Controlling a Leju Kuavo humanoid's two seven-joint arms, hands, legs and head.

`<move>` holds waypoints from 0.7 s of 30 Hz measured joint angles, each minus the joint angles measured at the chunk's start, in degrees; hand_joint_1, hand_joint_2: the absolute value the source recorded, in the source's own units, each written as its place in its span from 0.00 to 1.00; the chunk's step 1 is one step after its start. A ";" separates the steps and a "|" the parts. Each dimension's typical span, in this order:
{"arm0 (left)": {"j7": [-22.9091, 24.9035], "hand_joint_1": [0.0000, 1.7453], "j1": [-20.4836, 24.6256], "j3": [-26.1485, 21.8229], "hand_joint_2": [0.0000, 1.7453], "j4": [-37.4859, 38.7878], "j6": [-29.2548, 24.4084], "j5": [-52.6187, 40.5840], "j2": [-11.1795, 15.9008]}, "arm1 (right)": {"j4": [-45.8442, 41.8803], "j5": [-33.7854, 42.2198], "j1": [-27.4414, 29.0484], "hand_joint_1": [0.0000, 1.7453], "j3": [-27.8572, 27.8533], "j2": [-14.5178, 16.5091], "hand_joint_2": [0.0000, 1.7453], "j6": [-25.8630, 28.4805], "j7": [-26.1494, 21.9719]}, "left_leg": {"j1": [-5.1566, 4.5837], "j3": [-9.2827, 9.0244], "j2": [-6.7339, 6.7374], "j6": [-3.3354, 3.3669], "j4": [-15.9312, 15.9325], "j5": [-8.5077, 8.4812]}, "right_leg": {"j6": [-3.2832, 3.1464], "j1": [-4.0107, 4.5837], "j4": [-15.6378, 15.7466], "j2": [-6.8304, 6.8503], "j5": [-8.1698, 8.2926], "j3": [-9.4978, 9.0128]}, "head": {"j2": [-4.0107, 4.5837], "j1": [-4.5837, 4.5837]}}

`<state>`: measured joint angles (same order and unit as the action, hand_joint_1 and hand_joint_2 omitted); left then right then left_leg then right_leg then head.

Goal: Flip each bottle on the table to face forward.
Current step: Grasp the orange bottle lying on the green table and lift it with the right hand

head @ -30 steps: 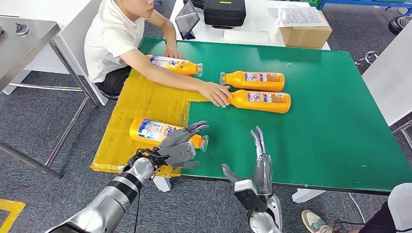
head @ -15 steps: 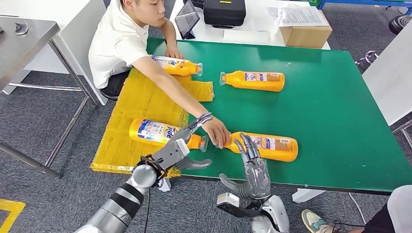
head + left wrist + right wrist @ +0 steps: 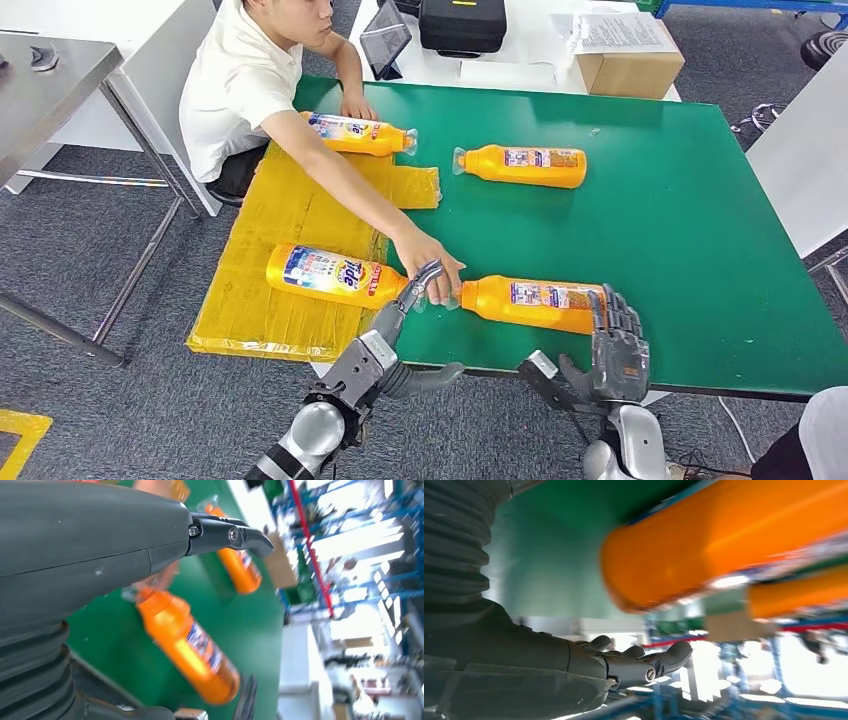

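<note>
I see my right hand (image 3: 612,338) spread by the near-edge bottle (image 3: 535,304); left hand (image 3: 400,345) spread, empty; person's hand (image 3: 428,262) at its cap.

Glossy orange plastic bottles (image 3: 532,303), matt green table (image 3: 690,230), crinkled yellow taped sheet (image 3: 290,215), brown cardboard box (image 3: 628,68)

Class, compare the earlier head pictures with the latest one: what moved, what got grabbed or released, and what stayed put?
The person's hand dragged one bottle from the far row to the near edge. The right hand swung to its base; the left hand rose and moved right. Neither grips anything. The other three bottles stayed.
</note>
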<state>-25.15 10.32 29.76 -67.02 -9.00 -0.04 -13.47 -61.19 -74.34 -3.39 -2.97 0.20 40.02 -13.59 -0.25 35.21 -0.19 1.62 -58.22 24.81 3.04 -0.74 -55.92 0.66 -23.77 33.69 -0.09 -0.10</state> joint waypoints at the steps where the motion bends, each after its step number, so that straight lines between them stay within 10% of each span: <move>1: -0.31 0.00 -0.24 0.41 1.00 -0.78 -1.93 -0.30 -0.01 | 0.92 0.05 -0.30 0.00 0.31 -0.68 1.00 -0.01 1.48 | 0.00 0.00 0.00 0.00 0.00 0.00 | 0.00 0.00 0.00 0.00 0.00 0.00 | 0.00 -0.01; 21: -3.00 0.00 -0.24 3.84 1.00 -4.58 -10.89 -0.44 -0.86 | 15.01 10.84 -9.57 0.00 5.69 -5.22 1.00 -2.28 2.07 | -0.01 -0.58 0.24 0.04 0.00 -0.02 | 0.02 -0.01 0.05 -0.05 0.06 -0.45 | 0.00 0.01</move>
<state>-28.15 10.09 33.59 -71.60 -19.89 -0.49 -14.34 -46.18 -63.50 -12.96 2.72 -5.03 37.74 -11.52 -0.26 34.63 0.05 1.66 -58.22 24.79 3.06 -0.75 -55.87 0.61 -23.72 33.24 -0.09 -0.09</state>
